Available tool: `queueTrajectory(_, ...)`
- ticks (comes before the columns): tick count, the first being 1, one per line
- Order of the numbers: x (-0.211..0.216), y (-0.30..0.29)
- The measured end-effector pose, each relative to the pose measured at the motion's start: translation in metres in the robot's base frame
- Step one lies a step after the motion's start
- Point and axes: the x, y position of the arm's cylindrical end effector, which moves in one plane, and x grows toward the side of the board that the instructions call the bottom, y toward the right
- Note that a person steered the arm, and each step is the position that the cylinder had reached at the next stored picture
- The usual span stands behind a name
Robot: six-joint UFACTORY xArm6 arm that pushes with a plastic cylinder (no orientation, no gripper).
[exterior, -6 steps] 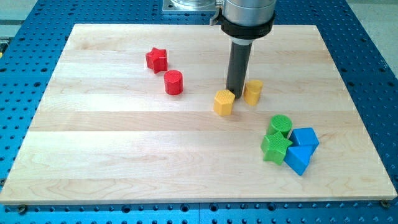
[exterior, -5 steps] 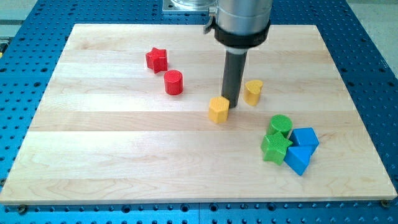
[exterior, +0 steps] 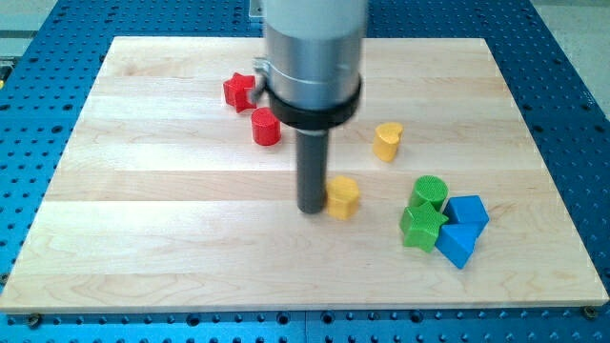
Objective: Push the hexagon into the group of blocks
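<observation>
The yellow hexagon (exterior: 343, 196) lies near the board's middle, a little toward the view's bottom. My tip (exterior: 311, 209) touches its left side. To the view's right sits a tight group: a green cylinder (exterior: 430, 192), a green star (exterior: 421, 227), a blue block (exterior: 468, 211) and a blue wedge-like block (exterior: 456, 244). The hexagon stands apart from the group, a short gap to its left.
A yellow heart-shaped block (exterior: 386, 141) stands above and right of the hexagon. A red cylinder (exterior: 266, 127) and a red star (exterior: 238, 90) lie at the upper left, partly behind the arm's wide body (exterior: 315, 57). The wooden board (exterior: 143, 238) rests on a blue perforated table.
My tip has moved from the hexagon's top right round to its left side, toward the view's bottom left. The hexagon has slid down the view and slightly right.
</observation>
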Motion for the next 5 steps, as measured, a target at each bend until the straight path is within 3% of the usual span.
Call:
queueTrajectory(1,0.003,0.040)
queueTrajectory(3,-0.006,0.057)
queueTrajectory(5,-0.077,0.037)
